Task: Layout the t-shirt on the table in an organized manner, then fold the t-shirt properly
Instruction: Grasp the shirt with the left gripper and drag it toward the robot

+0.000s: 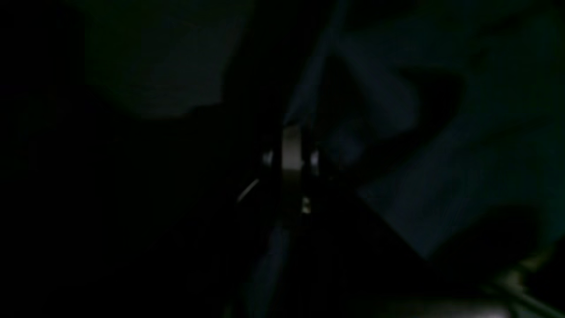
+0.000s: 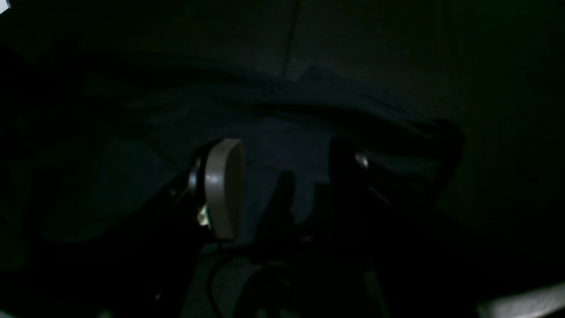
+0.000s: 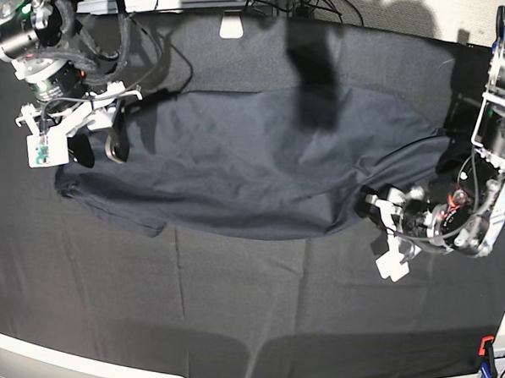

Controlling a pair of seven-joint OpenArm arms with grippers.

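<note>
The dark navy t-shirt (image 3: pixel 254 155) lies spread and wrinkled across the middle of the black table (image 3: pixel 229 306). In the base view my left gripper (image 3: pixel 367 203) sits at the shirt's right lower edge. In the left wrist view its fingers (image 1: pixel 291 150) are pressed together, shut on a ridge of the t-shirt (image 1: pixel 441 176). My right gripper (image 3: pixel 100 147) hangs open over the shirt's left end. Its pale pad (image 2: pixel 225 190) and dark second finger stand well apart above the t-shirt (image 2: pixel 282 132), with nothing between them.
A red and blue clamp (image 3: pixel 484 370) grips the table's near right corner. A white block (image 3: pixel 231 27) and cables lie at the far edge. The pale rim (image 3: pixel 83 360) runs along the front. Both wrist views are very dark.
</note>
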